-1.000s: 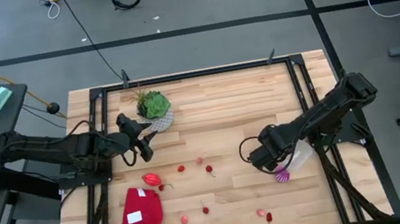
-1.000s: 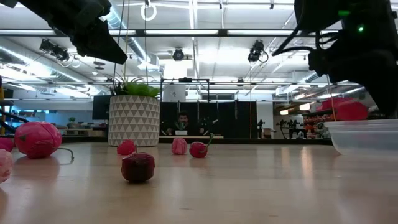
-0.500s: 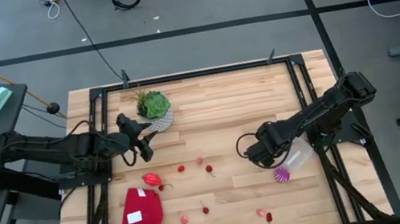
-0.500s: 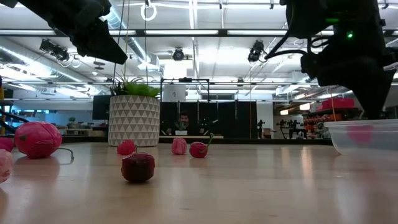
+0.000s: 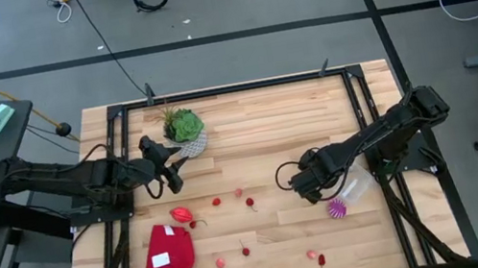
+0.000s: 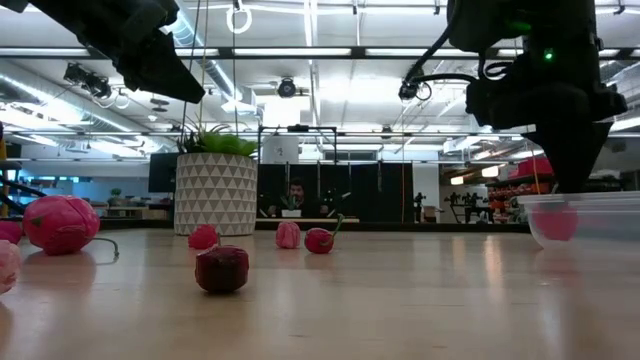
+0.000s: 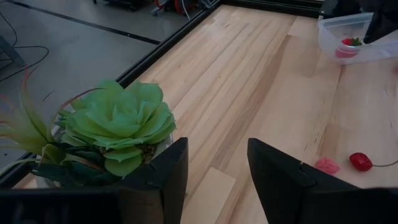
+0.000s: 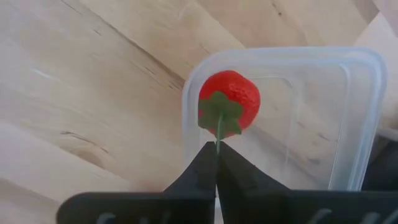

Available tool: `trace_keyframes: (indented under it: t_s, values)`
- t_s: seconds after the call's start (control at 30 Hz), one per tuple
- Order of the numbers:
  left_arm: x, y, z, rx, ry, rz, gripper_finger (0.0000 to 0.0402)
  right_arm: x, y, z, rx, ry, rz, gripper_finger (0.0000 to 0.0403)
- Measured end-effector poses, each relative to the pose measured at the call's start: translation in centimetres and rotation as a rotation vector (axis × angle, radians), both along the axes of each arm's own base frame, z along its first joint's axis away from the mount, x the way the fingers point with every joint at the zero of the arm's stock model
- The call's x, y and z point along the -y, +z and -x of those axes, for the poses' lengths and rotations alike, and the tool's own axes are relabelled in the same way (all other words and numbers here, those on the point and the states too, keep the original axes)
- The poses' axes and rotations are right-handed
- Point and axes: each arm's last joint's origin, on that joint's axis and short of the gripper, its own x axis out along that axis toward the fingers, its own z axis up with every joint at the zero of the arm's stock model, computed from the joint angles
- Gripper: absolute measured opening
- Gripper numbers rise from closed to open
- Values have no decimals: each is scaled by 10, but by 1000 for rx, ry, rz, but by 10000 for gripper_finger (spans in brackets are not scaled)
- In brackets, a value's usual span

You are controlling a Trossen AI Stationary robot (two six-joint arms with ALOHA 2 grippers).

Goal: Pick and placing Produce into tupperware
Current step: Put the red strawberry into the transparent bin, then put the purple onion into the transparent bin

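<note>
The tupperware (image 5: 359, 188) is a clear box on the table's right side. Inside it is a red strawberry (image 8: 230, 93) with a green stem, and my right gripper (image 8: 216, 149) is shut on it, pointing steeply down over the box. More produce lies loose mid-table: a larger pink-red piece (image 5: 181, 215), small red berries (image 5: 250, 202) and a purple-and-white striped ball (image 5: 336, 209) beside the box. My left gripper (image 7: 214, 180) hovers open next to the potted plant (image 5: 183, 127), holding nothing. My right gripper pinches the strawberry's thin green stem (image 8: 217, 134) between its two fingertips, coming from above. The berry hangs below the fingers, inside the tupperware's walls (image 6: 590, 220). I cannot tell whether it touches the box's floor.
A red cloth (image 5: 165, 263) with a white label lies at the near left. The plant's white patterned pot (image 6: 215, 193) stands at the far left. Black rails (image 5: 241, 87) frame the table. Bare wood lies between the plant and the tupperware.
My right gripper has tipped more steeply downward and shifted slightly toward the table's left. The strawberry has sunk from above the tupperware's rim to inside the box. The striped ball now shows clear of the arm.
</note>
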Motion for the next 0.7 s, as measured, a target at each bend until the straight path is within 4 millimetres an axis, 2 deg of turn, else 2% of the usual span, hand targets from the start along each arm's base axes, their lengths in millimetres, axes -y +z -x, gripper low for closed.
trace_keyframes:
  t_s: [0.13, 0.4, 0.53, 0.7]
  values:
    - [0, 0, 0, 0, 0, 0, 173, 0, 0, 0, -2, 11, -2, 27]
    - [0, 0, 0, 0, 0, 0, 173, 6, 1, -1, -20, 20, -4, 104]
    - [0, 0, 0, 0, 0, 0, 172, 8, 11, 0, -74, 14, -48, 125]
    - [0, 0, 0, 0, 0, 0, 174, 4, 34, -5, -104, -31, -163, 129]
